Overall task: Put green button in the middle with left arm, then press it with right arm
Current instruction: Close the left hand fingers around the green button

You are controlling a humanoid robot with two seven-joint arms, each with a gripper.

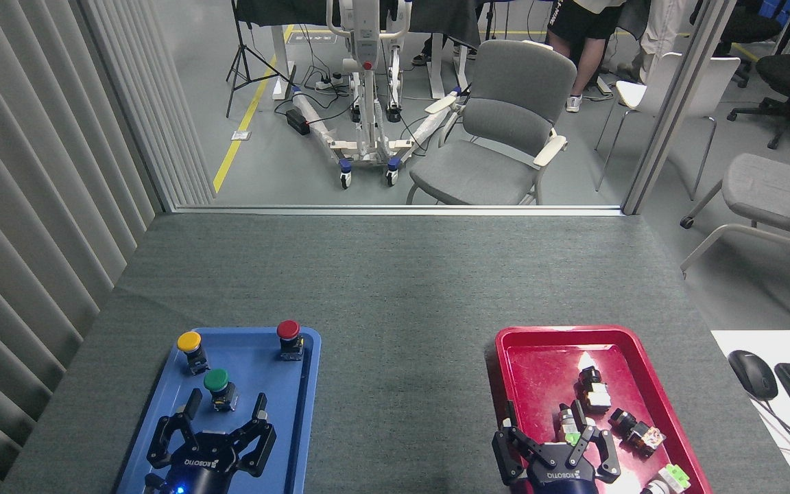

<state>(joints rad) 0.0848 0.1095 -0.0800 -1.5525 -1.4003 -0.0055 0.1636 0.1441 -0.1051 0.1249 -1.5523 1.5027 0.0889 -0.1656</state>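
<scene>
The green button stands upright in the blue tray, nearer than the yellow button and the red button. The left gripper hovers over the tray with fingers spread wide, the button just ahead between the fingertips, not gripped. The right gripper hangs over the red tray, fingers splayed too, though small parts behind it make it hard to judge contact. The middle is bare grey felt.

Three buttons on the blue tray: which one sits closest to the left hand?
The green button. It stands just ahead of the open left hand, between its fingertips. The yellow button and red button stand farther back, near the tray's far corners.
</scene>
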